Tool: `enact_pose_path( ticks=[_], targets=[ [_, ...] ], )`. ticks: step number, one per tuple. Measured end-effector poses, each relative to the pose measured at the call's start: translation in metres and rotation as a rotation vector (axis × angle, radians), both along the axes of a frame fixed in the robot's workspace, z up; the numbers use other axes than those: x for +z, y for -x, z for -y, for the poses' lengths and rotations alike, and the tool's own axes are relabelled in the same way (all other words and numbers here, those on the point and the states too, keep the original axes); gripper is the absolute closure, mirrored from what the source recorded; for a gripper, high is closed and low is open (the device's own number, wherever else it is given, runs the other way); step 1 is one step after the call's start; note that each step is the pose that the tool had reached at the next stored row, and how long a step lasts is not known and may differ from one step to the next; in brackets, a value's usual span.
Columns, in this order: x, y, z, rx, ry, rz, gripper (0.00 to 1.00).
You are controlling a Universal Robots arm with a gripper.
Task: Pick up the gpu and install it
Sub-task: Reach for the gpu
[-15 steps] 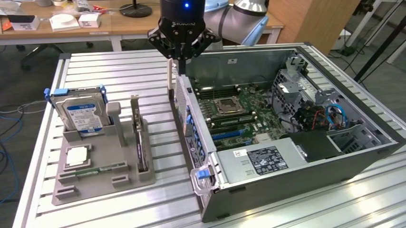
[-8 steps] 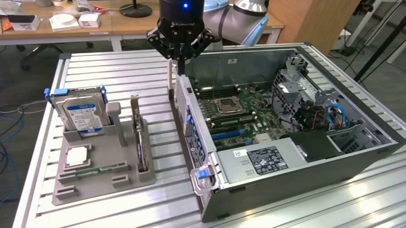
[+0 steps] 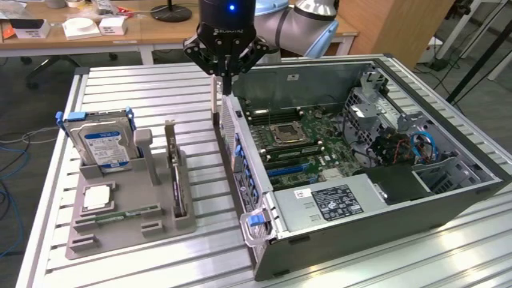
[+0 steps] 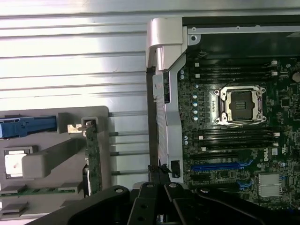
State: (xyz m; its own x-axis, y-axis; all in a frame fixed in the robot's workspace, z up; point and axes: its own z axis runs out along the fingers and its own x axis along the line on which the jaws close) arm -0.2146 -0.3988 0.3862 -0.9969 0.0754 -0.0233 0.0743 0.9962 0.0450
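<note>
Thin dark gpu (image 3: 176, 177) stands edgewise in gray holder (image 3: 120, 231).

I see a ribbed table (image 3: 120, 90) of bright smooth metal, a matt grey plastic tray (image 3: 128, 223), a dark matt metal computer case (image 3: 360, 237), and the gpu (image 3: 177, 180) with its silvery metal bracket (image 3: 169, 126).

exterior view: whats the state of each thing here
gripper: shut, holding nothing, above the case's rear edge
gpu: standing on edge in the grey holder, not picked up
hard drive: upright in the holder
memory stick: standing on its long edge in the holder
computer case: side open, motherboard exposed
cpu socket: uncovered
</note>
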Motion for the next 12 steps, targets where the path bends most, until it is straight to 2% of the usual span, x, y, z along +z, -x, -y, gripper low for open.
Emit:
enact_pose_path(
  ticks=[12],
  targets=[
    [-0.0012, 0.0046, 0.0, 0.0, 0.0, -0.0001, 0.89]
  ],
)
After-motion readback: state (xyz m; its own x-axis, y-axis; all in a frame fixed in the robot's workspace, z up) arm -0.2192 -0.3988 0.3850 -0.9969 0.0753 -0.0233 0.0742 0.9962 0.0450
